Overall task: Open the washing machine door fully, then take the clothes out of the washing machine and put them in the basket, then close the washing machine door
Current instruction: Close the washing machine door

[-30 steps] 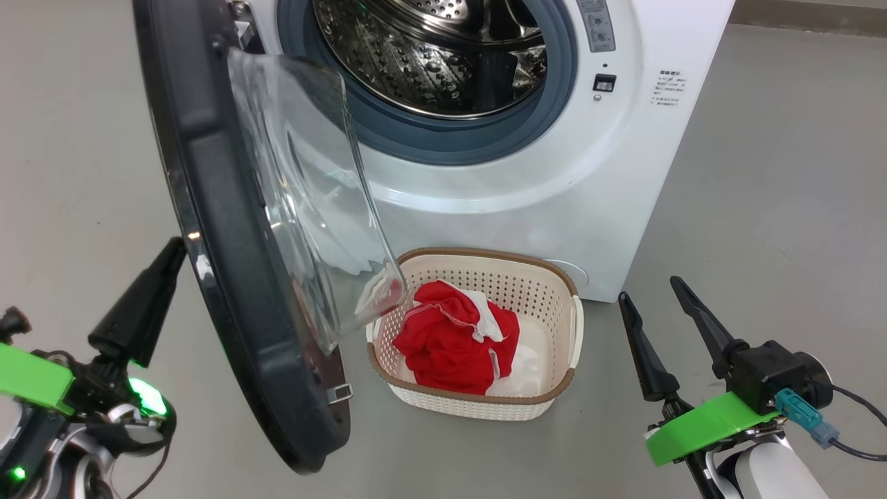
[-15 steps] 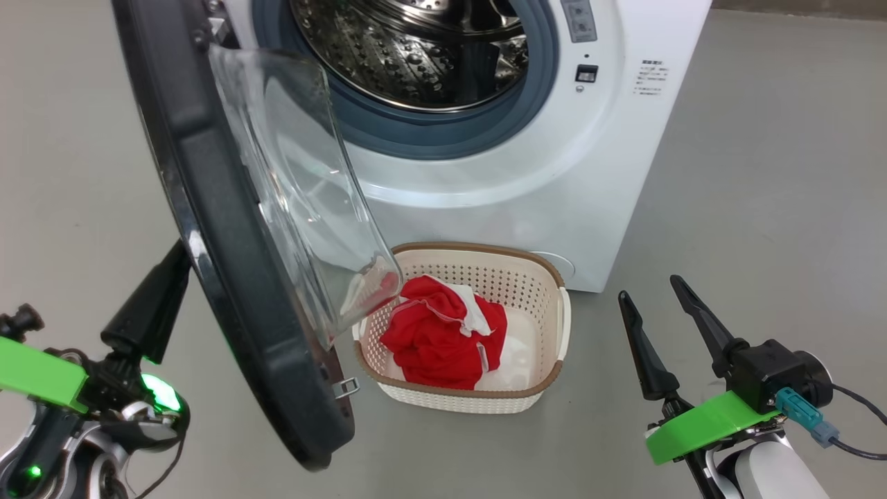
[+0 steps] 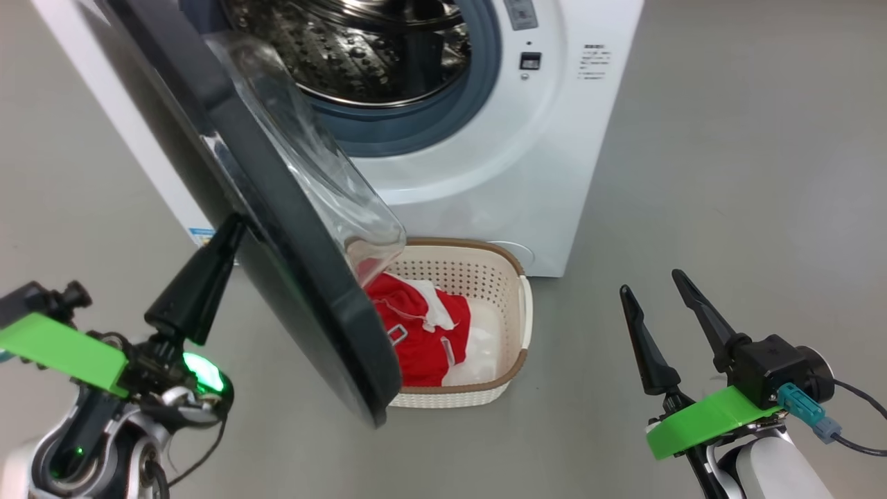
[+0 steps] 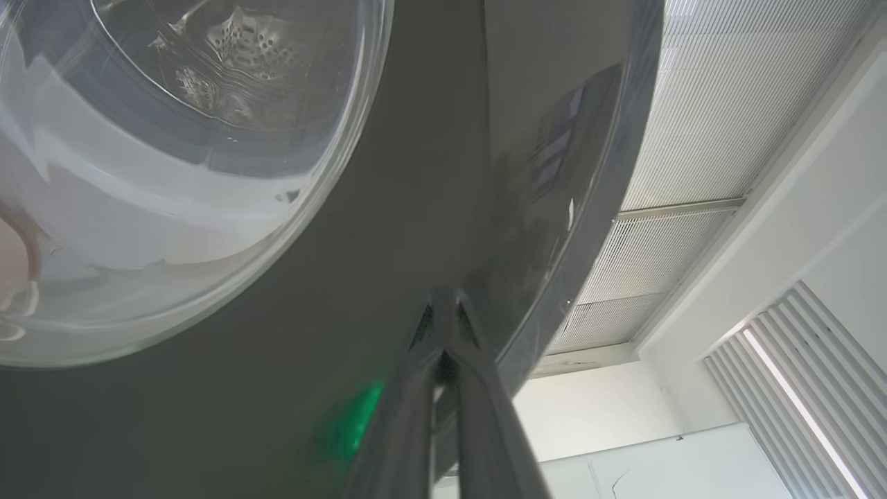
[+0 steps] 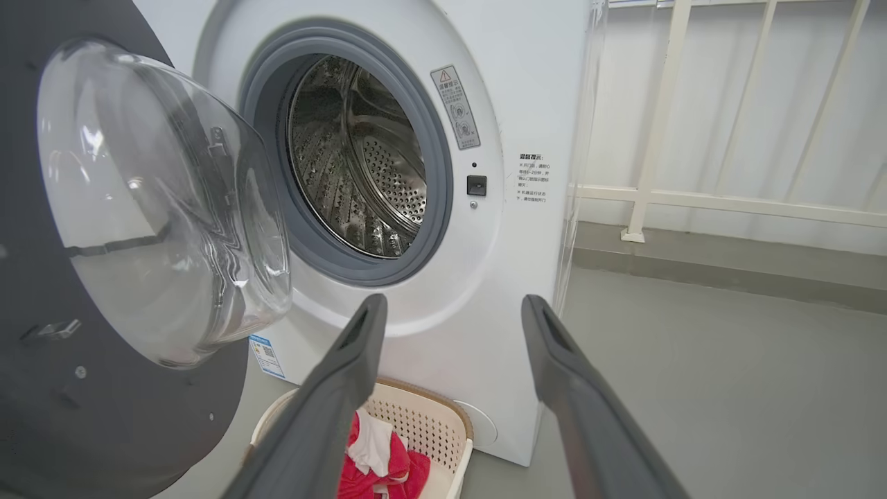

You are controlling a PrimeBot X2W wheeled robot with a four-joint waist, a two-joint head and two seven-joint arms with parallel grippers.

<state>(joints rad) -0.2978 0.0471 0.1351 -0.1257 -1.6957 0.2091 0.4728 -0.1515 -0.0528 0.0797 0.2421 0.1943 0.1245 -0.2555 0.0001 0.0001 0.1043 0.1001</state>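
One pinched-shut left gripper (image 3: 225, 235), lower left, leans on the washing machine door (image 3: 305, 291), likely to close it; right gripper (image 3: 651, 283) hangs wide.

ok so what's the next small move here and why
Probably push the washing machine door shut with the left end effector: it sits closed against the door's outer face, the clothes lie in the basket, and the drum looks empty.
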